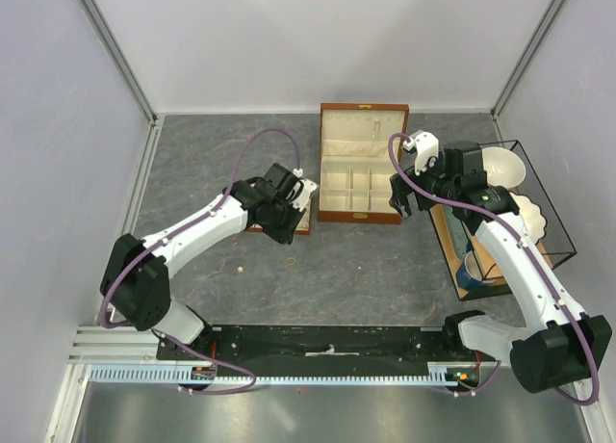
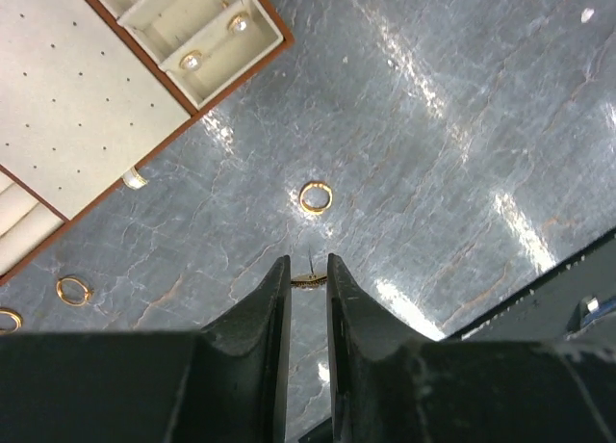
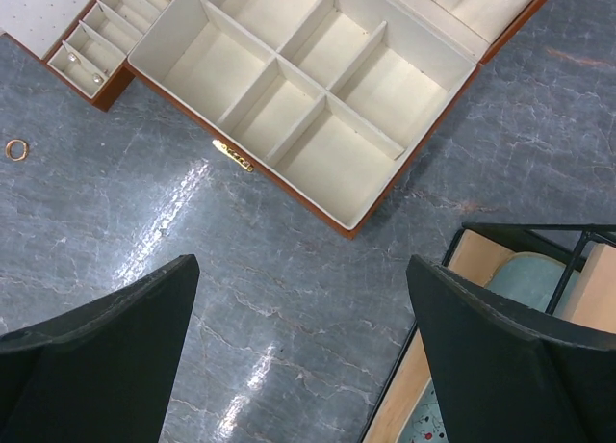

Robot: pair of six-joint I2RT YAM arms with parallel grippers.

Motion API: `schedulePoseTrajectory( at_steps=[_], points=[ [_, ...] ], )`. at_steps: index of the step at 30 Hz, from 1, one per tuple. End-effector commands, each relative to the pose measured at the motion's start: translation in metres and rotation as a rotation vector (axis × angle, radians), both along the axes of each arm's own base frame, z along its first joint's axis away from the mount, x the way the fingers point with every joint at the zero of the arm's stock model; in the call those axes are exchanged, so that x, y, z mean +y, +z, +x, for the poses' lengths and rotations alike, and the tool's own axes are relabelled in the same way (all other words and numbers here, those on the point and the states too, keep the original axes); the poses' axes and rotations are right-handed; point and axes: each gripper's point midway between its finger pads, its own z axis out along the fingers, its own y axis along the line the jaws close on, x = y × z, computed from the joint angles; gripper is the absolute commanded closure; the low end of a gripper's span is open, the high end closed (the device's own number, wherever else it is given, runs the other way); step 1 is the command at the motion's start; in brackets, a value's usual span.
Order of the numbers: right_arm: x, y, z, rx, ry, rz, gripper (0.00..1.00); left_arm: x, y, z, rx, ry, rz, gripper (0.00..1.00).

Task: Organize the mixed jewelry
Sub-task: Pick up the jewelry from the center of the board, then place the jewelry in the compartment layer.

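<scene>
Pinching is the whole job here: the left gripper [image 2: 308, 260] has its fingers almost together on a small pin-like piece [image 2: 308, 281] that bridges the narrow gap at their tips, above the grey marbled table [image 2: 462, 125]. The right gripper [image 3: 300, 262] hangs with its fingers spread wide and holding nothing, near the front of the wooden box [image 3: 342, 154]. Most of the mixed jewelry [image 2: 73, 290] lies loose on the table. One gold ring [image 2: 315, 196] sits just ahead of the left fingertips, and two more rings lie off to the side near the slotted tray [image 2: 77, 106]. A pale piece [image 2: 135, 179] rests against the tray's edge, and two studs [image 2: 191, 61] sit in its small end compartments. Each piece is probably featherlight, stiff and smooth, hardly breakable but apt to skid on the table or flip out of a pinch. A ring lying flat likely wants the fingertips set low against the table, straddling the band across its width, then closed gently so it does not squirt sideways
</scene>
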Motion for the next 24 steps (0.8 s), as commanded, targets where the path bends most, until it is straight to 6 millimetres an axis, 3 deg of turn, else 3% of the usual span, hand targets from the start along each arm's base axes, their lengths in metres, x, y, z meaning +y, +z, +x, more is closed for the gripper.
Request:
schedulePoseTrajectory(
  at_steps=[1, 5, 9, 10, 15, 17, 24],
  points=[
    [0.005, 0.017, -0.001, -0.052, 0.023, 0.032, 0.02, 0.006, 0.005, -0.009, 0.112, -0.134, -0.031, 0.98],
    [0.007, 0.018, 0.000, -0.055, 0.029, 0.041, 0.02, 0.018, 0.011, -0.003, 0.207, -0.169, -0.088, 0.99],
    [0.007, 0.021, 0.000, -0.059, 0.028, 0.048, 0.02, 0.036, 0.026, 0.021, 0.170, -0.214, -0.076, 0.98],
    [0.008, 0.023, -0.001, -0.062, 0.026, 0.051, 0.02, 0.041, 0.028, 0.017, 0.195, -0.220, -0.057, 0.99],
    [0.007, 0.027, -0.002, -0.073, 0.025, 0.056, 0.02, 0.050, 0.040, 0.041, 0.219, -0.257, -0.047, 0.98],
    [0.007, 0.027, -0.004, -0.069, 0.024, 0.056, 0.02, 0.055, 0.041, 0.036, 0.289, -0.268, -0.038, 0.98],
    [0.006, 0.029, -0.006, -0.079, 0.024, 0.056, 0.02, 0.066, 0.031, 0.056, 0.369, -0.299, -0.003, 0.99]
  ],
)
